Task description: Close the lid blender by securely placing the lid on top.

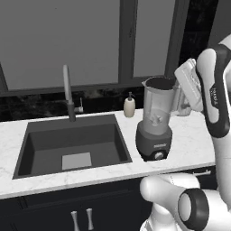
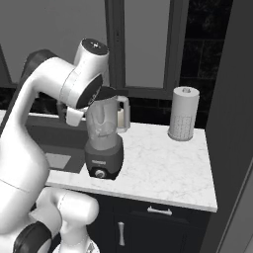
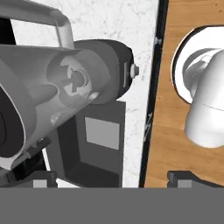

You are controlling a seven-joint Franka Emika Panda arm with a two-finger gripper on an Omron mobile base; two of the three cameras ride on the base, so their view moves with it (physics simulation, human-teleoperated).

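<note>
Left base view shows you the blender [image 1: 154, 122] upright on the worktop [image 1: 194, 144] right of the sink [image 1: 72, 144], the lid [image 1: 160, 83] covering its mouth; tool [image 3: 111, 177] spread wide, empty.

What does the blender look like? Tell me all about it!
The blender stands upright on the white marble counter, just right of the sink. Its base is dark grey with a round knob in front. On top sits a tall clear jar with a handle and blades at the bottom. A black lid sits at the jar's mouth. The gripper hangs open beside it.
</note>
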